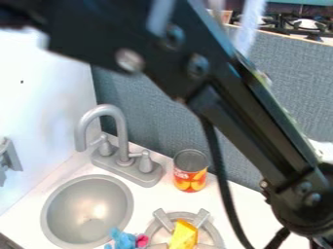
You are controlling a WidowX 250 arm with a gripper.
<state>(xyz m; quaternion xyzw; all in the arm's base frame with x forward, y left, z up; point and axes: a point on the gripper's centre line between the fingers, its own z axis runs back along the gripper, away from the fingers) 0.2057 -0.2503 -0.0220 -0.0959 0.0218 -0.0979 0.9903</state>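
Observation:
The black arm (234, 112) slants across the camera view from the upper left to the lower right edge, its lower joint to the right of the stove burner (214, 234). A yellow wedge-like piece (184, 235) lies on the burner. Just left of it is a blue and pink soft toy (123, 239), by the sink's lower right rim. An orange and red can (190, 170) with a grey top stands upright behind the burner, close to the grey wall panel.
The round grey sink (88, 209) is at the lower left, with a grey faucet (121, 148) behind it. A grey fabric panel (292, 82) runs along the counter's back and a white wall (42, 107) stands at left. A black cable (224, 187) hangs beside the arm.

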